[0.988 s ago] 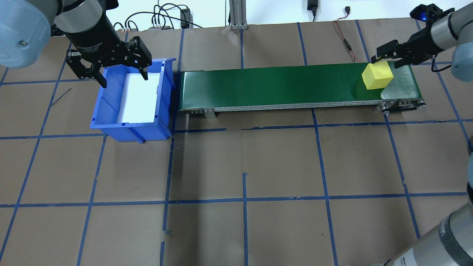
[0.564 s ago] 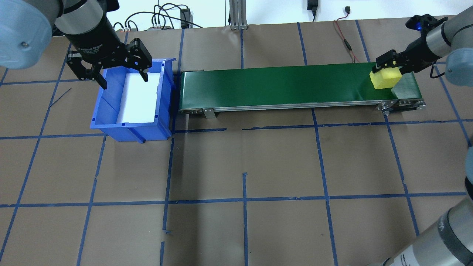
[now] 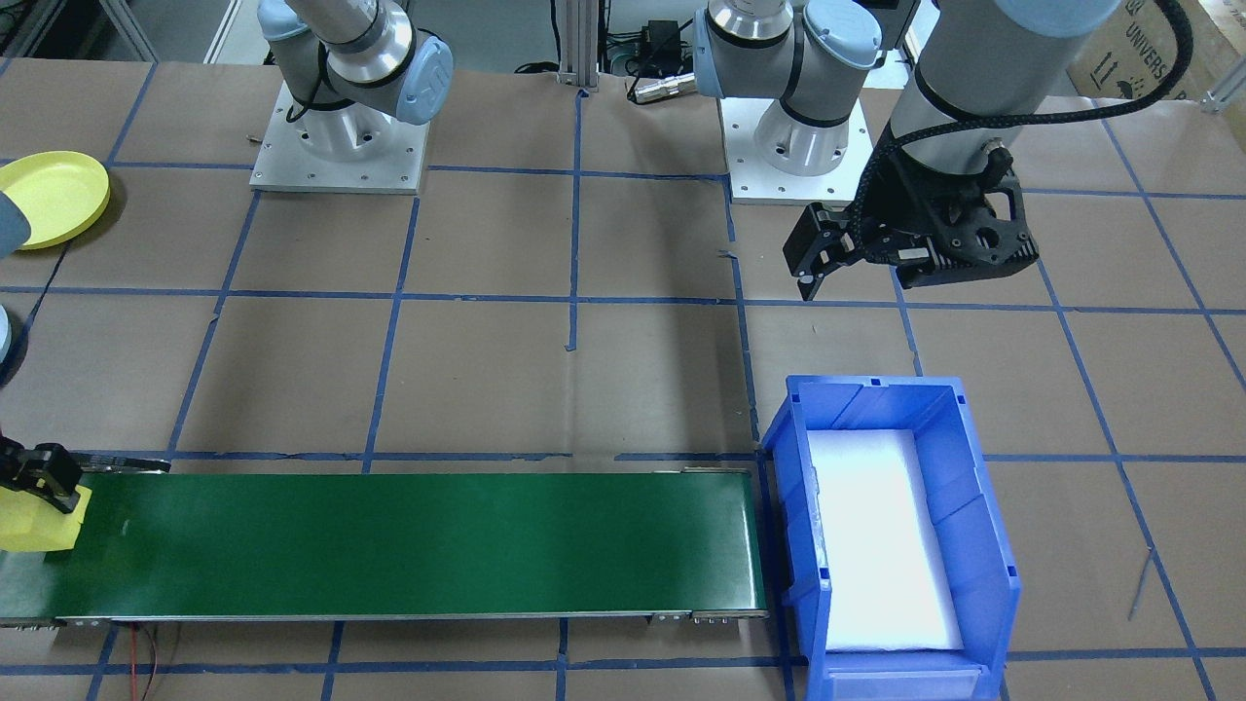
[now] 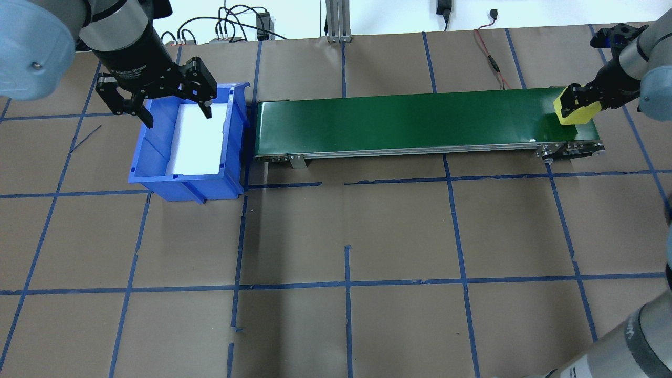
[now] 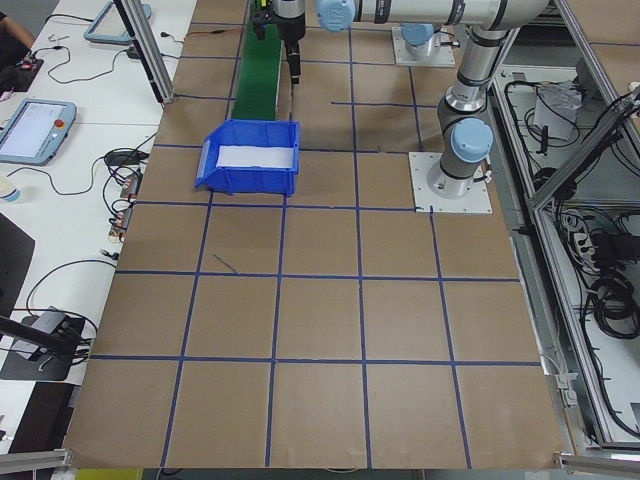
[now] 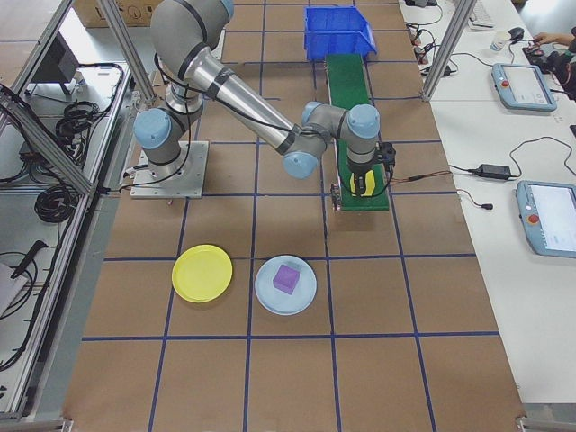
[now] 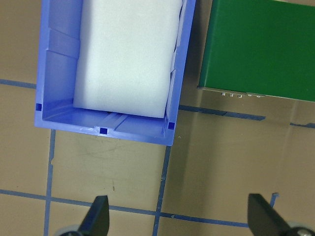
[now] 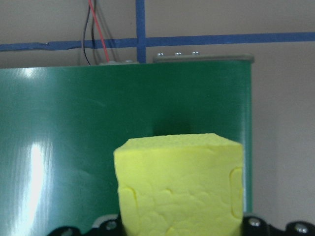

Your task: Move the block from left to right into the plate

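The yellow foam block (image 4: 577, 113) hangs over the right end of the green conveyor belt (image 4: 394, 121). My right gripper (image 4: 575, 102) is shut on the block. In the right wrist view the block (image 8: 179, 187) fills the lower middle and shows dents in its sides. From the front, the block (image 3: 34, 521) is at the belt's left edge. The yellow plate (image 6: 202, 273) lies on the table on my right side, well short of the belt, and is also visible at the front view's left edge (image 3: 54, 195). My left gripper (image 4: 177, 115) hovers open and empty over the blue bin (image 4: 184, 186).
The blue bin (image 3: 983, 545) holds a white foam pad and abuts the belt's left end. A light blue plate (image 6: 285, 297) with a purple cube (image 6: 286, 278) on it lies beside the yellow plate. Red and black wires trail behind the belt's right end.
My right gripper closed on the yellow block and moved with it rightward to the belt's right end. The left gripper stayed over the bin.
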Controlling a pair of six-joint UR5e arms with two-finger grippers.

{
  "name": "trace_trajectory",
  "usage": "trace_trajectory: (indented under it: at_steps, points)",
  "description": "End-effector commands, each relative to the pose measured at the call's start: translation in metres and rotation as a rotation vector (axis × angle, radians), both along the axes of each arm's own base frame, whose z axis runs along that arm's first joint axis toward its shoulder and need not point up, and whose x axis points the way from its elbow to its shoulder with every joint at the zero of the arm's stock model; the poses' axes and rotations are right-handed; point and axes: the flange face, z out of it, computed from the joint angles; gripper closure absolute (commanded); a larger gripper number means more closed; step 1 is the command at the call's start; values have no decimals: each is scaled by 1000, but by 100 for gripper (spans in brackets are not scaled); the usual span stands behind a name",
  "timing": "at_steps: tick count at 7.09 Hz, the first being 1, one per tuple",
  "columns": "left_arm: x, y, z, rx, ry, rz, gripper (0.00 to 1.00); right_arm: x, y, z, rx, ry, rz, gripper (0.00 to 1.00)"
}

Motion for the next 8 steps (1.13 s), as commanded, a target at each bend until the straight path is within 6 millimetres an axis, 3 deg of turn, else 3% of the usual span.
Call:
trace_trajectory:
  at_steps: [1,2,4,6,7,8]
  points:
    - [-1,0,0,0,2,-6,0,-48,54,48,23,88,4,64]
    - [-1,1,-2,3,2,-6,0,-81,111,59,64,72,2,64]
    - [-1,1,-2,3,2,-4,0,-113,209,61,114,104,-59,64]
    - [0,1,-2,3,1,-4,0,-175,296,22,170,32,-116,66]
    - [-1,0,-1,1,2,-2,0,-213,358,5,184,-23,-176,66]
    - [-1,0,-1,1,2,-4,0,-223,405,-20,194,-78,-253,67]
